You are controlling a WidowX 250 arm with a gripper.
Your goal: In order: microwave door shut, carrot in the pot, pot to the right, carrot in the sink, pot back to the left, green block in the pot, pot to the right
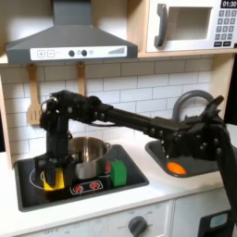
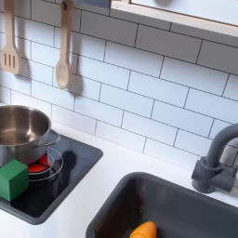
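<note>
Fingers [image 1: 176,148] over stove, carrot [image 1: 175,168] in sink

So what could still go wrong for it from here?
The gripper hangs low over the stove beside the pot, so lifting out could clip it. The green block stands close against the pot, so a grab might bump the pot. The carrot lies in the sink.

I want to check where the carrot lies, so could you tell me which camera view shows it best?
The first exterior view: the carrot lies whole in the sink, well to the right of the gripper. The second exterior view catches the carrot cut by the bottom edge.
</note>
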